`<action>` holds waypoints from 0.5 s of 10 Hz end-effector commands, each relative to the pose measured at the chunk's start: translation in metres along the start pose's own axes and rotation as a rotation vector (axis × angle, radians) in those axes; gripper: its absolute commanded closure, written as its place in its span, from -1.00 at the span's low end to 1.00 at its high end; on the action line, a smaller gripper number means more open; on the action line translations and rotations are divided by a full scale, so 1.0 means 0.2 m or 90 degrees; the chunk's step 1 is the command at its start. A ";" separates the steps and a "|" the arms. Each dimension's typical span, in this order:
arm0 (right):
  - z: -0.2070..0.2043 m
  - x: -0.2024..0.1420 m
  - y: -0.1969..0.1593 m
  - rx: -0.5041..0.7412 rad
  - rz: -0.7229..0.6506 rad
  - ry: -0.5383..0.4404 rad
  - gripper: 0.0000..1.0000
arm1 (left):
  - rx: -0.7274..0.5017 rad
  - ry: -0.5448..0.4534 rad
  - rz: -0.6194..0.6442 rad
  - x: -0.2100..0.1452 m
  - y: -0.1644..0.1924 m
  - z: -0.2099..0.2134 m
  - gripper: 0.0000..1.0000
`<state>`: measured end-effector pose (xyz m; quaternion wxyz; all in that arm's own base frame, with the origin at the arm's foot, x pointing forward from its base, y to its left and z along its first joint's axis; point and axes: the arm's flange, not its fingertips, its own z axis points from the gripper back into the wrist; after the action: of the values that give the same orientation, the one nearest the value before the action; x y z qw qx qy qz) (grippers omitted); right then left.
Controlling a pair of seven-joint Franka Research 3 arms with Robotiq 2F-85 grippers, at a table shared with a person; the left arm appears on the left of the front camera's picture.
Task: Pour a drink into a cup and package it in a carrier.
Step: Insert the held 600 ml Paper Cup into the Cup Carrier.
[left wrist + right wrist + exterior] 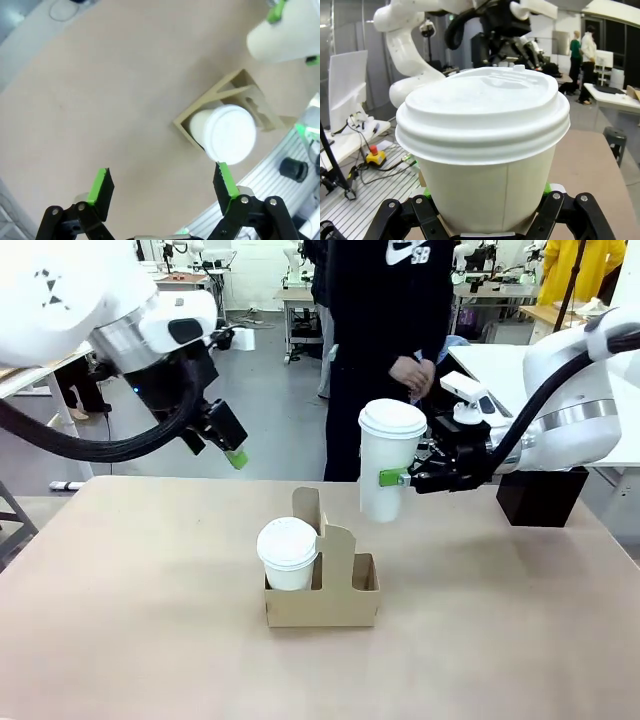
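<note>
Gripping the cup (391, 445) tight in the right hand (395, 479), upright so nothing spills, high over the empty right pocket of the carrier (330, 606), with the left hand (231, 451) spread apart, out of the way.

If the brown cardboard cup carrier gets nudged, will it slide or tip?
The brown cardboard cup carrier likely slides: light, loose on the smooth tan table. Lifted, it may tilt toward the short white lidded cup filling one pocket.

Left gripper (231, 454) hangs high, angled downward, jaws wide apart. Right gripper (397, 478) reaches in level from the right, clamped on the cup (386, 455).
</note>
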<state>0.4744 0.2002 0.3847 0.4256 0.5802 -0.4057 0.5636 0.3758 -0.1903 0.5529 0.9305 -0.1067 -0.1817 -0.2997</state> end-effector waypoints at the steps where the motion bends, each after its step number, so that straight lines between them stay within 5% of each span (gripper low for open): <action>1: 0.01 0.03 0.01 -0.009 0.007 -0.004 -0.60 | 0.000 0.019 -0.024 0.03 -0.08 0.02 -1.00; 4: 0.01 -0.01 0.00 -0.002 -0.001 0.000 -0.60 | 0.000 0.005 -0.008 0.01 -0.03 0.00 -1.00; 5: -0.02 -0.01 0.01 0.047 0.047 -0.013 -0.60 | -0.004 0.019 -0.069 0.01 -0.01 -0.02 -1.00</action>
<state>0.4735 0.2001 0.3827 0.4172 0.5814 -0.4073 0.5674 0.3717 -0.2020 0.5556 0.9244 -0.1001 -0.1747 -0.3239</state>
